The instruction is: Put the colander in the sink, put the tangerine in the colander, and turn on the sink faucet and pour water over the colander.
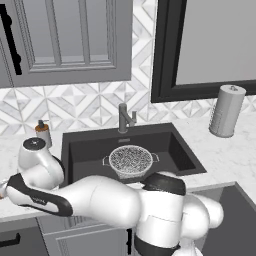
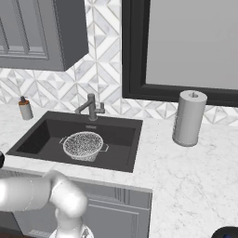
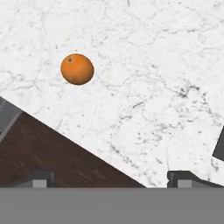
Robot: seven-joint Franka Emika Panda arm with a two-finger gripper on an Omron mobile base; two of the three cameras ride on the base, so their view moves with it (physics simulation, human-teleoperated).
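The colander (image 1: 130, 161) sits upright in the black sink (image 1: 85, 150), near the basin's middle, below and in front of the sink faucet (image 1: 125, 118); in the right base view the colander (image 2: 83, 145) lies about at the basin's centre; a soap dispenser (image 1: 43, 132) stands on the marble counter (image 2: 186, 172) left of the sink, a paper towel roll (image 2: 188, 118) on the right. In the hand view the tangerine (image 3: 77, 68) rests alone on the white marble, near the counter's edge; the gripper (image 3: 112, 180) hangs above it, fingers (image 3: 186, 179) spread wide apart, touching nothing; dark wood floor (image 3: 39, 148) shows beyond the edge.
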